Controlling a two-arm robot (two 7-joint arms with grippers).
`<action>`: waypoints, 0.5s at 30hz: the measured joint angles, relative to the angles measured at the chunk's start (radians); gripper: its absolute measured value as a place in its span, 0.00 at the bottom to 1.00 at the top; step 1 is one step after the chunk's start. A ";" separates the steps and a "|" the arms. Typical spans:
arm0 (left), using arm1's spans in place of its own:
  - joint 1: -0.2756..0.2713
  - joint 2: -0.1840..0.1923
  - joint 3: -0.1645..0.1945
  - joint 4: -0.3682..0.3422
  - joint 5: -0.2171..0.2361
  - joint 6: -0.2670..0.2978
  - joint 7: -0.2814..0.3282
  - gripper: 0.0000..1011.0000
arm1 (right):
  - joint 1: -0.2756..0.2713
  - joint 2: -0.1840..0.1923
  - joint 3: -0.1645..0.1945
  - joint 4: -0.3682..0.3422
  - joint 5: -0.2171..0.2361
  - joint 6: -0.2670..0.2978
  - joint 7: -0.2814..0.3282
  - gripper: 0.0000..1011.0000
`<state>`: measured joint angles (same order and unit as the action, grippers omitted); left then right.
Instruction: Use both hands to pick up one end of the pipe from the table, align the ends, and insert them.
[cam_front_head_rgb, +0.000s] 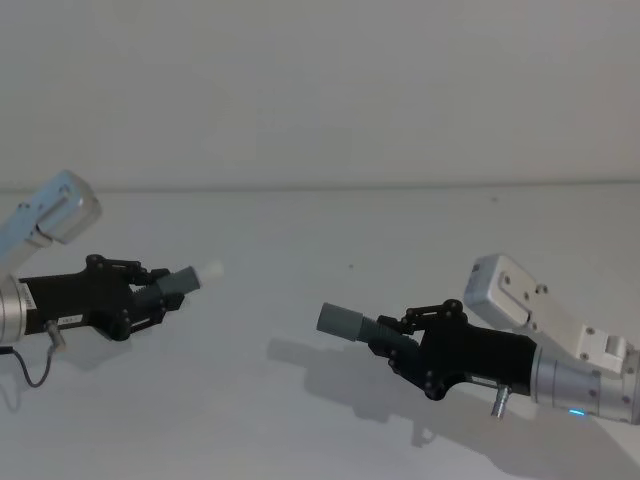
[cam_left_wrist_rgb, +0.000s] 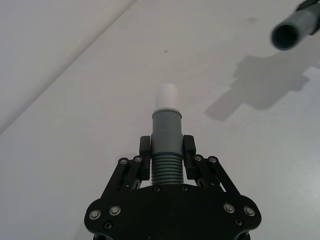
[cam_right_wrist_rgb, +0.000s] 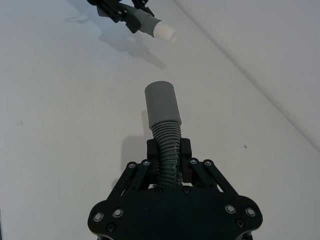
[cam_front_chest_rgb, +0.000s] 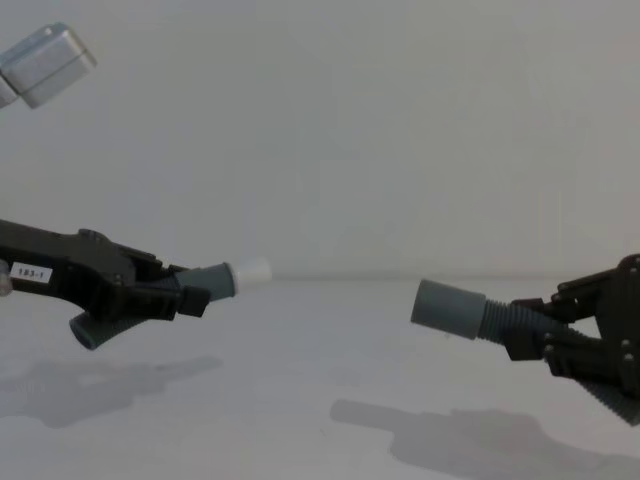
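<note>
**Two-part grey pipe: both halves held aloft, not yet joined**

Item 1, tipped piece (cam_front_head_rgb: 183, 280). It is clamped in the left pincer (cam_front_head_rgb: 158, 290), whose jaws are closed on the rear of the smooth collar, where it meets the ribs. The hold is set back, so the white tip (cam_front_head_rgb: 210, 270) juts clear of the jaws and is free to enter a socket. The long axis runs toward the robot's right, rising slightly. In the chest view a bent tail hangs below the pincer.

Item 2, socket piece (cam_front_head_rgb: 352, 326). It is clamped in the right pincer (cam_front_head_rgb: 392, 338), whose jaws are closed on the ribbed section (cam_right_wrist_rgb: 167, 145). This leaves the smooth socket (cam_front_head_rgb: 338, 321) fully exposed ahead of them. The long axis runs toward the robot's left, its mouth also tilted a little upward.

Location. Both pieces hang above the desk (cam_front_head_rgb: 300, 230), touching nothing. Their shadows (cam_front_chest_rgb: 470, 435) lie separately on the surface below.

Relation. The two ends face each other but are well apart. From the chest the tip sits higher than the socket, and each axis slopes up toward the gap, so they meet at a shallow angle, not in one line.

Assessment. The lift looks done, and alignment is the step in hand. Each piece probably needs levelling before the gap is closed.
</note>
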<state>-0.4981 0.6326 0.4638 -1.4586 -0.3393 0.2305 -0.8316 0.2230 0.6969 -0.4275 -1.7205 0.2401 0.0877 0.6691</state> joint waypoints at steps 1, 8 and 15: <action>-0.002 0.003 0.003 -0.002 0.000 -0.003 -0.006 0.34 | 0.001 0.000 -0.001 0.000 0.000 0.000 0.000 0.22; -0.017 0.018 0.021 -0.012 0.000 -0.031 -0.051 0.34 | 0.008 0.004 -0.011 0.002 -0.004 -0.005 0.001 0.22; -0.032 0.027 0.037 -0.015 -0.004 -0.057 -0.092 0.34 | 0.012 0.009 -0.019 0.003 -0.004 -0.007 0.001 0.22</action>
<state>-0.5298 0.6600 0.5010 -1.4741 -0.3430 0.1736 -0.9239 0.2349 0.7056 -0.4465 -1.7171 0.2362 0.0806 0.6702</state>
